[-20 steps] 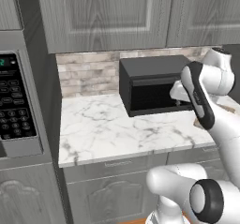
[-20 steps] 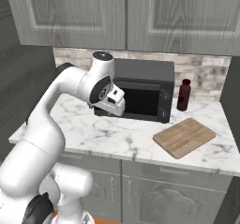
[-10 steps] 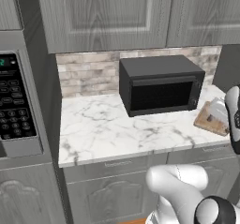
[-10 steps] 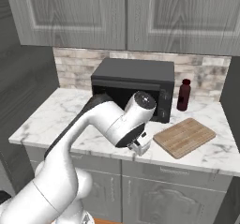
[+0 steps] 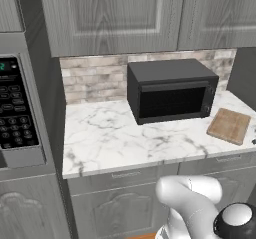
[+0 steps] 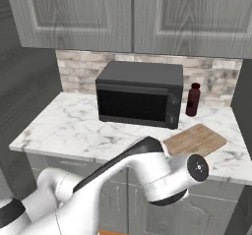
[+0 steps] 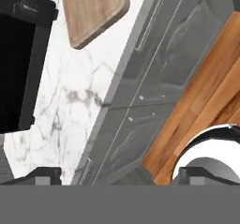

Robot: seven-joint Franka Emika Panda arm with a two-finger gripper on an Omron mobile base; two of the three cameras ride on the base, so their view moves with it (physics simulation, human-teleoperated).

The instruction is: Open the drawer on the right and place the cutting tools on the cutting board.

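drawer shut, claw spread above the counter edge

i have the gripper (image 7: 119, 176) hanging high over the front edge of the counter (image 7: 70, 101), looking down past it to the wooden floor (image 7: 201, 96). its two dark fingertips (image 7: 44, 175) sit far apart at the bottom of the hand view, so the claw is spread wide and holds nothing.

the drawer (image 7: 152, 19) on the right is closed: i see its grey front flush under the marble, with a slim handle (image 7: 149, 21) running along it. from the left base view the same front (image 5: 217, 163) sits just below the counter lip, right of the similar front (image 5: 122, 175).

the cutting board (image 6: 195, 140) lies flat on the marble at the right end of the counter, just in front and to the right of the black microwave (image 6: 139, 93), angled a little. it is bare. in the hand view the board (image 7: 93, 7) shows near the top, beside the microwave's dark door (image 7: 18, 63).

a dark red bottle (image 6: 193, 100) stands upright behind the board, beside the microwave's right end, near the brick backsplash (image 6: 216, 79).

i cannot see the cutting tools.
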